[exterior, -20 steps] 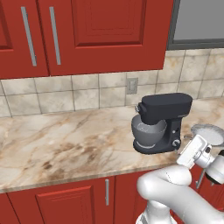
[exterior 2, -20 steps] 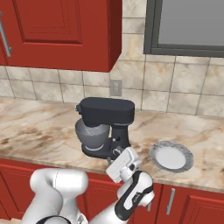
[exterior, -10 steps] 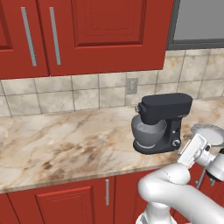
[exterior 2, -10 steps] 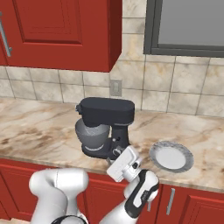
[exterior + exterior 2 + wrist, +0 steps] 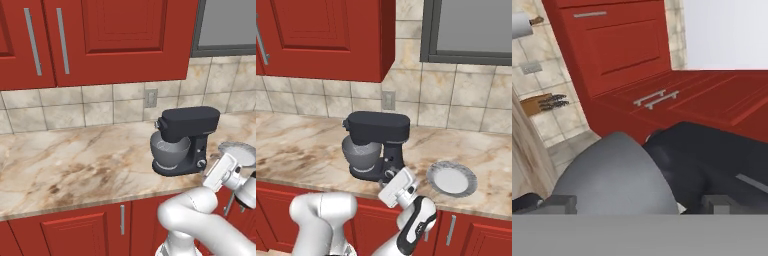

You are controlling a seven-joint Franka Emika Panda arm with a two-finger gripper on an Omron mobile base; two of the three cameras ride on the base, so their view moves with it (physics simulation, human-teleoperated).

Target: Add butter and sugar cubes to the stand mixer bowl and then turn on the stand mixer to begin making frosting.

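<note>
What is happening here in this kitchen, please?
A white robot arm works at a marble counter under red cabinets. Its gripper is open, holds nothing, and sits low by the counter's front edge, close to the stand mixer. The stand mixer bowl sits under the mixer's head. A flat grey plate lies beside the mixer. I cannot make out butter or sugar cubes, so they seem added already.

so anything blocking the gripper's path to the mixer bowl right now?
Yes. The stand mixer head sits lowered directly over the stand mixer bowl, covering its opening from above. The open gripper hangs low at the counter's front edge, close against the bowl's side. Nothing else visible in between.
</note>
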